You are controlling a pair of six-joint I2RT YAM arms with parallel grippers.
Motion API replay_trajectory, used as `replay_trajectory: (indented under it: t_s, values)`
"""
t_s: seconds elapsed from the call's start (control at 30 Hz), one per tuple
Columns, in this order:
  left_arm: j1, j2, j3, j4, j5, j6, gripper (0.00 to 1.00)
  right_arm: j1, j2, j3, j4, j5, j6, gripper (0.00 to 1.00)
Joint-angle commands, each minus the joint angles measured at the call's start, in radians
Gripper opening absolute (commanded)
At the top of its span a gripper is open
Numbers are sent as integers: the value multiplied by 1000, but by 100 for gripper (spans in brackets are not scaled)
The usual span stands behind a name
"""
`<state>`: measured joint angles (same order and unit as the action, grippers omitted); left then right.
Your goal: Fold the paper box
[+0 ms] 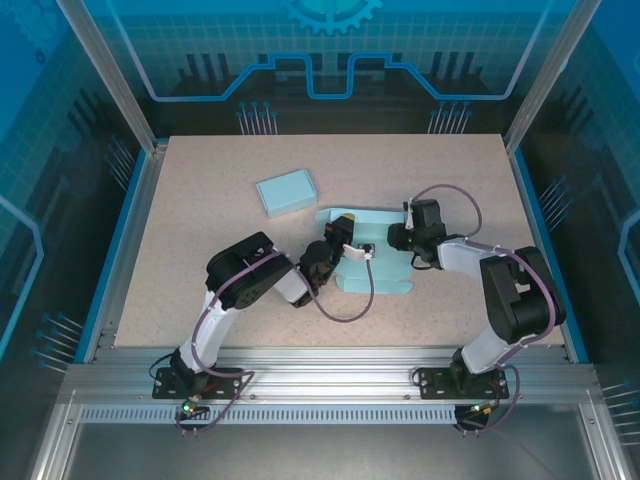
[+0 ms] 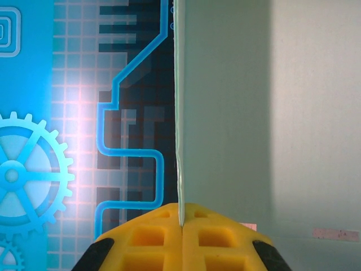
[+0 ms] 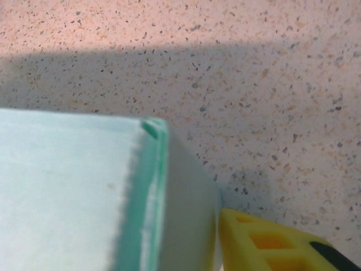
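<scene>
The paper box (image 1: 385,276) is a pale teal sheet lying partly flat at the table's middle. In the left wrist view one of its flaps (image 2: 225,113) stands upright, edge-on, and my left gripper (image 2: 181,224) is shut on its lower edge with the yellow fingers (image 2: 146,237) pressed together. From above, the left gripper (image 1: 343,230) sits over the sheet's left part. My right gripper (image 1: 396,238) is at the sheet's right edge. One yellow finger (image 3: 256,240) rests against the outer face of a raised side wall (image 3: 186,209). The other finger is hidden behind the paper.
A finished light blue box (image 1: 287,192) lies behind and left of the sheet. The speckled tabletop (image 1: 210,200) is ringed by a blue rim, aluminium posts and blue printed walls. The left arm's cable (image 1: 345,315) loops in front of the sheet.
</scene>
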<state>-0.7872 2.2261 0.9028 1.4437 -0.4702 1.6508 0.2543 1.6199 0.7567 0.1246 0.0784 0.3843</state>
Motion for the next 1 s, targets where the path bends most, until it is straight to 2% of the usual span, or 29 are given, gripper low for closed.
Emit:
replay_trajectory:
  t_s: [0.0, 0.07, 0.13, 0.17, 0.27, 0.43, 0.57, 0.7, 0.83, 0.9, 0.97]
  values:
    - [-20, -19, -4, -74, 32, -30, 0, 18, 27, 39, 28, 99, -7, 28]
    - [-29, -45, -2, -75, 18, -67, 2, 31, 34, 45, 27, 124, -14, 24]
    - [-44, -69, -2, -85, 3, -104, 14, 46, 37, 50, 26, 149, -24, 21]
    - [-52, -86, -4, -92, -6, -124, 23, 54, 38, 53, 24, 165, -28, 20]
    - [-87, -130, -8, -106, -48, -191, 66, 73, 38, 55, 23, 199, -39, 19]
    - [-154, -204, -27, -52, -164, -300, 99, 89, 32, 55, 17, 220, -53, 15]
    - [-206, -290, -63, -45, -285, -385, 99, 97, 15, 70, -25, 226, -75, 10]
    - [-218, -398, -92, -45, -435, -508, 99, 100, -37, 101, -129, 256, -97, 3]
    - [-218, -532, -106, -71, -578, -668, 99, 84, -98, 117, -209, 206, -112, 0]
    - [-216, -597, -110, -145, -608, -748, 99, 82, -120, 169, -280, 221, -127, 0]
    - [-210, -673, -98, -366, -602, -890, 99, 77, -142, 198, -347, 250, -140, 0]
